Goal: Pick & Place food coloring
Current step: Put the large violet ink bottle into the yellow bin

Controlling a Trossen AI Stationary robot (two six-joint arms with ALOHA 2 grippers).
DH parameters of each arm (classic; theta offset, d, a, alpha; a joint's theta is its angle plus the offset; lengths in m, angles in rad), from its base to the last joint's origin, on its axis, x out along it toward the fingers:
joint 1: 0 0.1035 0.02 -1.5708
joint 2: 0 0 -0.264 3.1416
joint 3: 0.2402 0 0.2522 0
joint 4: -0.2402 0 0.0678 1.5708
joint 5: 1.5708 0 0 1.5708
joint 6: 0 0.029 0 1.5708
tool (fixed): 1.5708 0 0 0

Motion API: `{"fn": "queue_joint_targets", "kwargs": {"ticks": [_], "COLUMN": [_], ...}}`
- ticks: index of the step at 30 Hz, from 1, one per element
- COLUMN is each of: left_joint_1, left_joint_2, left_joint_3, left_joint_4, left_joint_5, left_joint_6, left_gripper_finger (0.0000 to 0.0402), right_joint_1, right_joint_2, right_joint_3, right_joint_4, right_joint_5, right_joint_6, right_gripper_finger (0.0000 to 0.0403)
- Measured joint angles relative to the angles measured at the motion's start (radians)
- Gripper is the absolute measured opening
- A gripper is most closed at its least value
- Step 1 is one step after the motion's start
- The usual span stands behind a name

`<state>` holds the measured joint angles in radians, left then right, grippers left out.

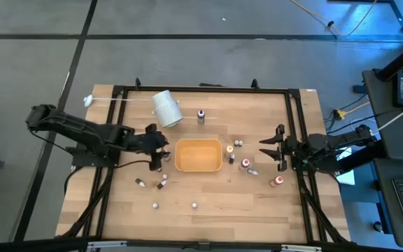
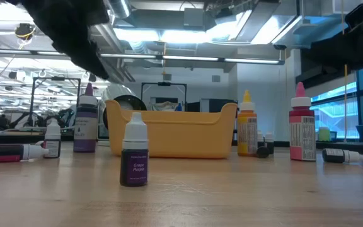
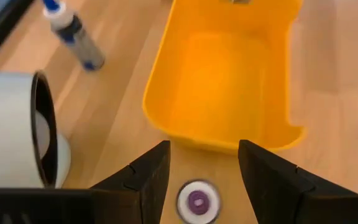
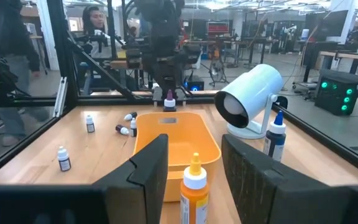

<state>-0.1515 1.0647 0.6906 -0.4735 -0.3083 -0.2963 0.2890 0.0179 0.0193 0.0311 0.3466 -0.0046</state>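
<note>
Hovering beside the orange tray (image 1: pixel 199 155), my left gripper (image 3: pixel 197 180) has its fingers spread on either side of an upright purple-capped food coloring bottle (image 3: pixel 197 201), not touching it. That bottle stands just outside the tray's near wall. The big white cylinder (image 1: pixel 166 108) is held up on a stand close by my left arm, and a blue-capped bottle (image 3: pixel 74 34) stands on the wood past it. My right gripper (image 1: pixel 271 148) waits at the table's other side, fingers apart and holding nothing, with an orange bottle (image 4: pixel 194 184) standing right in front of it, before the tray. More small bottles (image 1: pixel 140 183) are scattered over the wooden table (image 1: pixel 243 203) around the tray, some upright, some lying down. People (image 4: pixel 5 56) show beyond the table frame.
</note>
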Motion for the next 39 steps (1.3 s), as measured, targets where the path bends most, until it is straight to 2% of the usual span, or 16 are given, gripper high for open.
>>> {"fn": "queue_joint_targets", "kwargs": {"ticks": [5,12,27,36,39], "left_joint_1": [0.059,0.089,0.088,0.088,0.088], "left_joint_2": [0.061,0.099,0.149,0.148,0.148], "left_joint_3": [0.015,0.016,0.016,0.016,0.016], "left_joint_4": [-0.049,-0.062,-0.100,-0.097,-0.097], "left_joint_5": [0.085,0.171,0.173,0.173,0.173], "left_joint_6": [-0.057,-0.034,0.014,0.046,0.047], "left_gripper_finger": [0.0184,0.0184,0.0181,0.0119,0.0117], "right_joint_1": [0.000,0.000,0.000,0.000,0.000], "right_joint_2": [0.002,0.002,0.002,0.002,0.002], "right_joint_3": [0.000,0.000,0.000,0.000,0.000], "right_joint_4": [0.000,0.000,0.000,0.000,0.000], "right_joint_5": [0.000,0.000,0.001,0.002,0.002], "right_joint_6": [-0.001,-0.003,-0.006,-0.034,-0.044], "right_gripper_finger": [0.0153,0.0153,0.0153,0.0153,0.0153]}}
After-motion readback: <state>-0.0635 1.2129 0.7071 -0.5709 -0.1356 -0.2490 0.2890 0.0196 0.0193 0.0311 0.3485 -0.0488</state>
